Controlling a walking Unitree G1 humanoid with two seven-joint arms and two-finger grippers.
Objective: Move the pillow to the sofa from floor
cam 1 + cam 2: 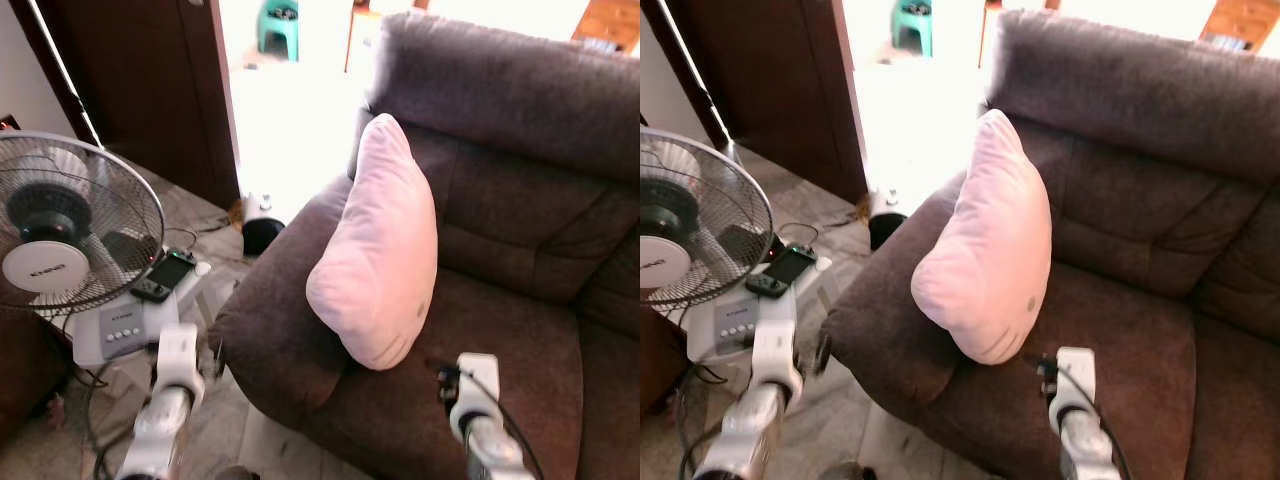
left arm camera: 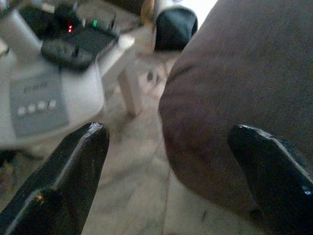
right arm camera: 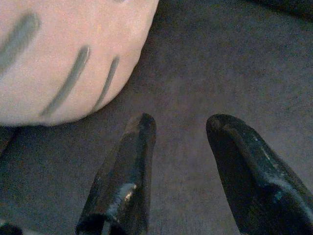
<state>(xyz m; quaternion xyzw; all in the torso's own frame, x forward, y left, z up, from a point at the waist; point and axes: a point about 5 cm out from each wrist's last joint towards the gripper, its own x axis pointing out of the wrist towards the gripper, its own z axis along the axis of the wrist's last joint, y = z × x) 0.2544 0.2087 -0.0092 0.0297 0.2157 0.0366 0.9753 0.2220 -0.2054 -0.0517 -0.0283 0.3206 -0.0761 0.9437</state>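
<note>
The pillow [image 1: 375, 250] stands on its edge on the sofa [image 1: 520, 200] seat, leaning on the arm. It could tip and fall to the floor. The right pincer [image 3: 178, 161] is a little open, holding nothing. The left pincer [image 2: 171, 166] is wide, holding nothing.

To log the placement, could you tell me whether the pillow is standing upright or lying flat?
Upright. The pillow stands on edge on the sofa seat, leaning against its armrest.
</note>
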